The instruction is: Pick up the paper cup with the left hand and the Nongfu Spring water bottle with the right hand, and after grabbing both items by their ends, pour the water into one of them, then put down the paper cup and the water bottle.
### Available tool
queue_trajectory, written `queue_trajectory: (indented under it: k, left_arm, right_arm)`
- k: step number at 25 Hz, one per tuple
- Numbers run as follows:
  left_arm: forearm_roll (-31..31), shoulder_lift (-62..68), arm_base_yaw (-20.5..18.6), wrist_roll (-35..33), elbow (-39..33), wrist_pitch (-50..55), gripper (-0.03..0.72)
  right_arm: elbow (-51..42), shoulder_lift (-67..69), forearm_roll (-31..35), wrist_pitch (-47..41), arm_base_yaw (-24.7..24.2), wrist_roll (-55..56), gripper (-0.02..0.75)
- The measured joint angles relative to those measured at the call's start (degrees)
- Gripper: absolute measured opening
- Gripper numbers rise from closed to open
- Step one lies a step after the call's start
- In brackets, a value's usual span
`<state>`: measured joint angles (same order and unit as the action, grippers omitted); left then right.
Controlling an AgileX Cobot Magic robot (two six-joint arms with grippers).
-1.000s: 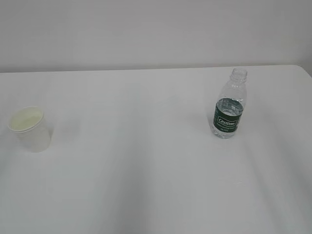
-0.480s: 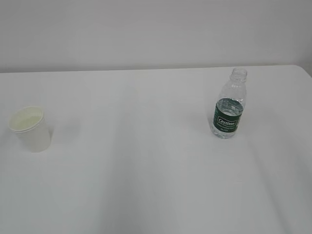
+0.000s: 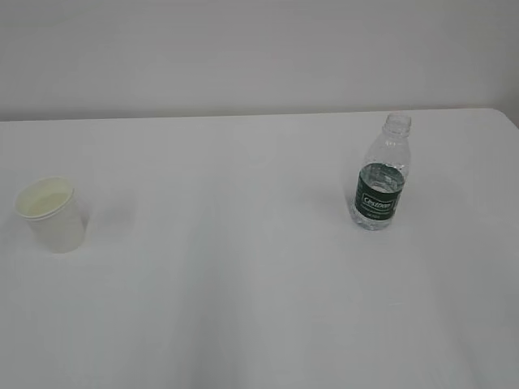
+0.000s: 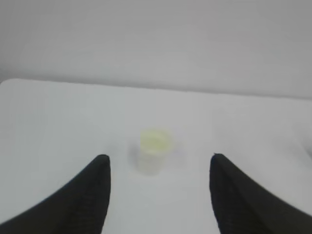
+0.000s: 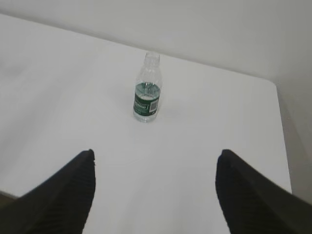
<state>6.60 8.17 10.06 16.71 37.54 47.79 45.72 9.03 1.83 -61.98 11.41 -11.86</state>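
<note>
A white table (image 3: pixel 243 267) fills the exterior view, with a pale wall behind it. At the far left of the table stands the paper cup (image 3: pixel 50 214), upright, white outside and cream inside. Well apart from it, toward the right, stands the C'estbon water bottle (image 3: pixel 381 174), upright and uncapped, with a dark green label band. The water (image 3: pixel 379 173) inside reaches about the top of the label.

Neither arm appears in the exterior view. In the left wrist view, the left hand's claw (image 4: pixel 158 163) is released, its two black fingers (image 4: pixel 85 195) spread wide, with the paper cup farther out on the table between them and untouched. In the right wrist view, the right hand's claw (image 5: pixel 156 161) is also released and empty, fingers (image 5: pixel 243 190) wide apart, with the bottle standing well beyond them.
</note>
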Motion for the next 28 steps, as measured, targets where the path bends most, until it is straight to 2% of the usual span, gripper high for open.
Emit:
queue_trajectory:
  k: [7, 18, 28]
  left_arm:
    - [-1.32, 0.00, 0.00, -3.77, 0.20, 10.14, 0.440]
    - [-4.88, -5.37, 0.00, -5.65, -1.05, 17.77, 0.417]
    - [-5.02, -7.91, 0.00, -5.77, -5.08, 20.43, 0.408]
  right_arm:
    - [0.10, -6.42, -1.04, -10.57, 0.00, 2.80, 0.586]
    - [-0.14, -10.23, -8.19, -11.19, 0.00, 7.41, 0.586]
    - [-8.09, -10.23, -8.54, -11.35, 0.07, 9.04, 0.585]
